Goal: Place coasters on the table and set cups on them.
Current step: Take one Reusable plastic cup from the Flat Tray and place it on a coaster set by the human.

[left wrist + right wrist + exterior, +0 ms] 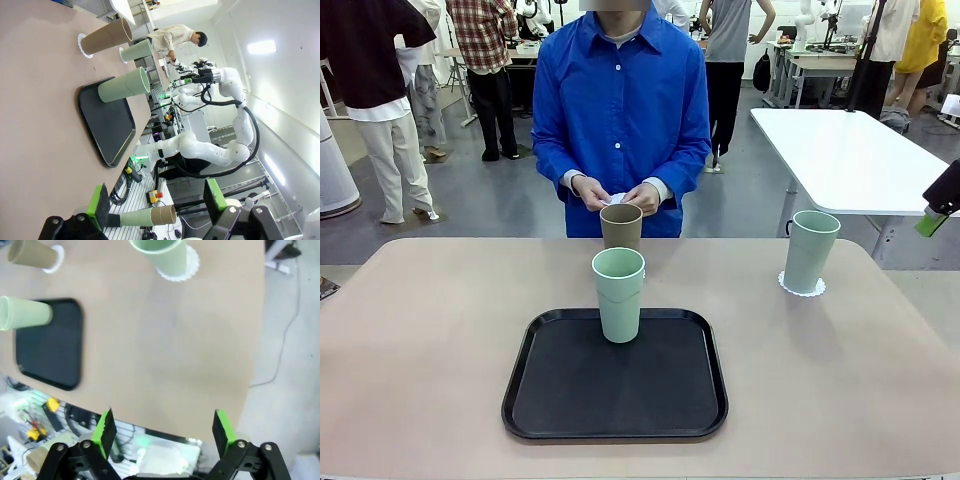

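Matte table (420,350); tapered cup (810,250) on lacy coaster (802,288).

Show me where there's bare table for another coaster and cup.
The table is bare left of the black tray, and at the right, nearer than the right-hand mint cup on its coaster. Crowded: the far middle, where the tan cup stands behind the tray's mint cup.
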`<move>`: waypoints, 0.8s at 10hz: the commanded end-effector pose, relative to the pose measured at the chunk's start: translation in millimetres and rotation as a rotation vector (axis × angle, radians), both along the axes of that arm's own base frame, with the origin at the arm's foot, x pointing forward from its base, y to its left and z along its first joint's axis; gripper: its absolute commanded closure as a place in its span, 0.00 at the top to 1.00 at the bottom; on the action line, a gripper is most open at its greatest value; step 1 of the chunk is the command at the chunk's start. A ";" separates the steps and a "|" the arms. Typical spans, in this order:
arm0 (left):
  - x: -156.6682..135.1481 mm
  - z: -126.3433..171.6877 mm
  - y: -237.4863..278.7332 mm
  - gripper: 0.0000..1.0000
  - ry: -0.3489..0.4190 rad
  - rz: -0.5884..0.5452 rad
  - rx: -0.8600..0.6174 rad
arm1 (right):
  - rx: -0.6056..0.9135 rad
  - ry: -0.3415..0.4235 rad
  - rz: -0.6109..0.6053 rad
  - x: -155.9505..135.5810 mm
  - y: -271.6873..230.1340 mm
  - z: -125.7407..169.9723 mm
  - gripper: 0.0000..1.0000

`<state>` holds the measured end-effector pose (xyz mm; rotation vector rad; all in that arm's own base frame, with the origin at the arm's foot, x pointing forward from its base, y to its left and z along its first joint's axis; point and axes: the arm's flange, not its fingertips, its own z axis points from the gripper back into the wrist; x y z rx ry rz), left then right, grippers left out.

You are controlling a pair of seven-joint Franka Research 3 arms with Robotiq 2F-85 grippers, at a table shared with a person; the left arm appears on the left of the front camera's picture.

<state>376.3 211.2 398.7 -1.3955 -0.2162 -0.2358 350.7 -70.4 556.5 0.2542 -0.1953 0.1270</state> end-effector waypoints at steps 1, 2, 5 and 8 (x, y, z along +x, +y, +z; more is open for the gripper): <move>-0.5 2.5 1.5 1.00 -0.008 0.001 -0.004 | 0.397 -0.086 0.013 -0.9 -65.8 0.2 1.00; -0.5 2.5 1.5 1.00 -0.008 0.001 -0.004 | 0.557 -0.105 0.022 -2.5 -97.9 -2.5 1.00; -0.5 2.5 1.5 1.00 -0.008 0.001 -0.004 | 0.807 -0.065 -0.032 22.2 -170.4 -54.4 1.00; -0.5 2.5 1.5 1.00 -0.008 0.001 -0.004 | 0.911 0.014 -0.090 45.3 -216.0 -113.3 1.00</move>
